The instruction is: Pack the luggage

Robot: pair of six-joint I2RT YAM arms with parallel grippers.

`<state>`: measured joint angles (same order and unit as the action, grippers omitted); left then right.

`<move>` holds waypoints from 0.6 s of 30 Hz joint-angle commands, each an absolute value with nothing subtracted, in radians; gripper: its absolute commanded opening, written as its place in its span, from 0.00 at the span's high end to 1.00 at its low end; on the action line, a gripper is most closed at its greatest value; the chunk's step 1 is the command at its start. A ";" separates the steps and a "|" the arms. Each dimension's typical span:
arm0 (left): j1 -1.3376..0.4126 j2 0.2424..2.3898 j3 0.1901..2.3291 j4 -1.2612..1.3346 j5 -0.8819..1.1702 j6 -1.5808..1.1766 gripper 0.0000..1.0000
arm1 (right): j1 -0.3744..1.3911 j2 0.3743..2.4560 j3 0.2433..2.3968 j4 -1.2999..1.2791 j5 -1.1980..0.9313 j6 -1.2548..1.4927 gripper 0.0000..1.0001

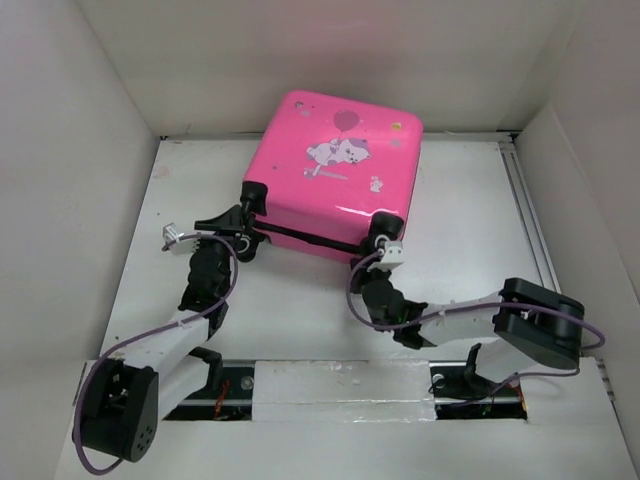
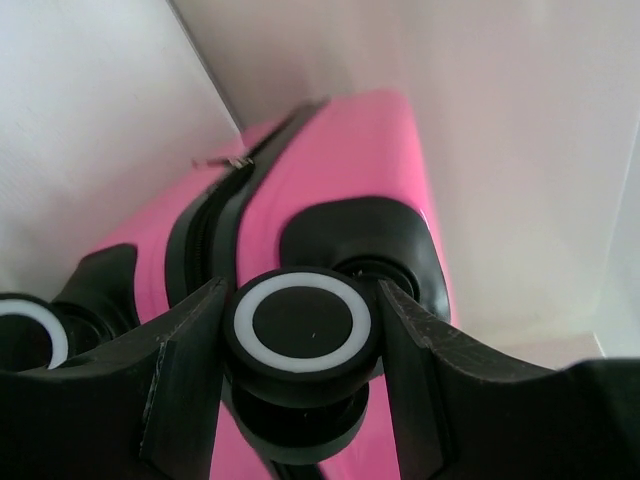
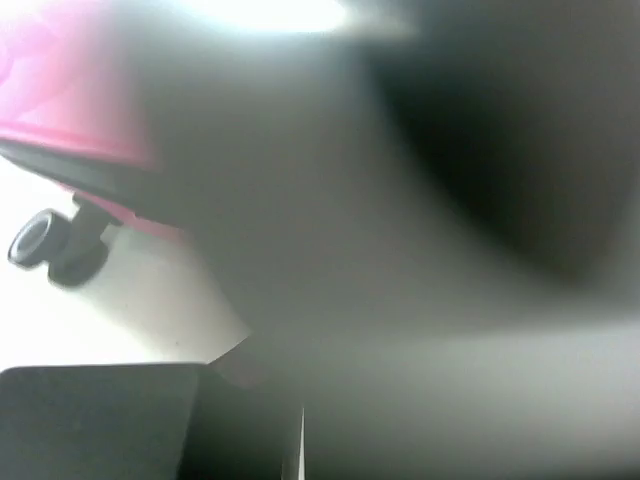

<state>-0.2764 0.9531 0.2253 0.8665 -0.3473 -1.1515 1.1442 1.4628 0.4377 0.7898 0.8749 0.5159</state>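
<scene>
The luggage (image 1: pixel 335 170) is a hot-pink hard-shell suitcase with a cartoon print. It lies flat and closed at the back middle of the table. My left gripper (image 1: pixel 245 215) is at its near-left corner. In the left wrist view my left gripper (image 2: pixel 300 290) has its two jaws clamped on either side of a black wheel (image 2: pixel 302 322) with a white ring, and the pink shell (image 2: pixel 350 150) rises behind. My right gripper (image 1: pixel 385 243) is at the near-right corner by another wheel. The right wrist view is filled by a dark blur, but one jaw shows at the lower left. Pink shell (image 3: pixel 50 90) and a far wheel (image 3: pixel 40 240) show in that view too.
White walls enclose the table (image 1: pixel 470 220) on the left, back and right. A metal rail (image 1: pixel 530 220) runs along the right side. The suitcase's black zipper line runs along its near side.
</scene>
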 commanded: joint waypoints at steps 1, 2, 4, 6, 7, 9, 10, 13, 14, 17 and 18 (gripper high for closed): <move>-0.472 0.960 0.271 0.916 0.064 -1.117 1.00 | 1.172 1.537 0.603 0.776 0.720 0.456 1.00; -0.492 0.971 0.272 0.916 0.064 -1.103 1.00 | 1.172 1.537 0.613 0.767 0.719 0.456 1.00; -0.552 0.983 0.296 0.916 0.045 -1.092 1.00 | 1.196 1.566 0.646 0.767 0.719 0.442 1.00; -0.563 0.992 0.296 0.916 0.044 -1.092 1.00 | 1.206 1.585 0.646 0.752 0.709 0.442 1.00; -0.563 1.005 0.296 0.916 0.063 -1.092 1.00 | 1.206 1.585 0.646 0.752 0.686 0.451 1.00; -0.574 1.014 0.307 0.939 0.103 -1.092 1.00 | 1.206 1.585 0.646 0.769 0.620 0.427 1.00; -0.606 1.026 0.319 0.939 0.103 -1.092 1.00 | 1.194 1.585 0.666 0.769 0.529 0.411 1.00; -0.707 1.026 0.360 0.916 0.071 -1.080 1.00 | 1.184 1.606 0.696 0.778 0.342 0.371 1.00; -0.733 1.026 0.360 0.916 0.060 -1.080 1.00 | 1.184 1.615 0.719 0.790 0.284 0.371 1.00; -0.810 1.026 0.382 0.916 0.041 -1.080 1.00 | 1.175 1.647 0.729 0.865 0.105 0.359 1.00; -0.828 1.016 0.382 0.916 0.029 -1.080 1.00 | 1.175 1.657 0.744 0.865 0.075 0.359 1.00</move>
